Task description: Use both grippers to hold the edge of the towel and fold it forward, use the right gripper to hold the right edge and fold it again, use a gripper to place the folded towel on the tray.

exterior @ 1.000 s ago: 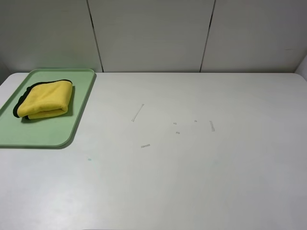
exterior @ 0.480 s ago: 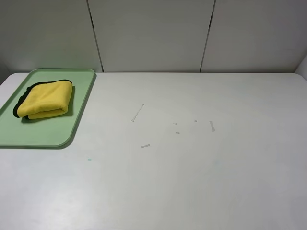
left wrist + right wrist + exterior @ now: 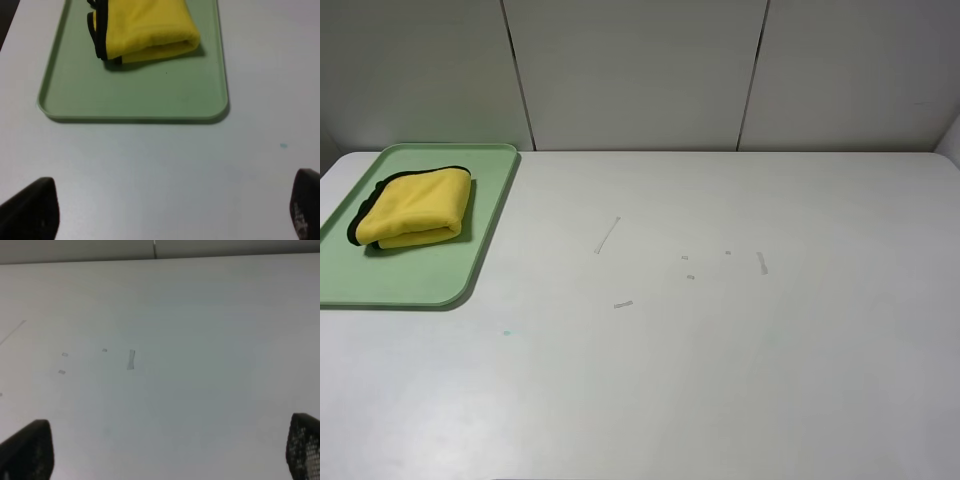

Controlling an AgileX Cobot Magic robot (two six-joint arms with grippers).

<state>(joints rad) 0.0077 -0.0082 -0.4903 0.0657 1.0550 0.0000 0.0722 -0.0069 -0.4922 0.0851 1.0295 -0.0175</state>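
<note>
Left gripper (image 3: 165,207) spread wide, empty, near the tray (image 3: 135,95); right gripper (image 3: 165,447) likewise apart, well off from the tray. Towel (image 3: 415,206) folded, lying inside the tray. Final placing step apparently complete; nothing further needed beyond staying clear.
</note>
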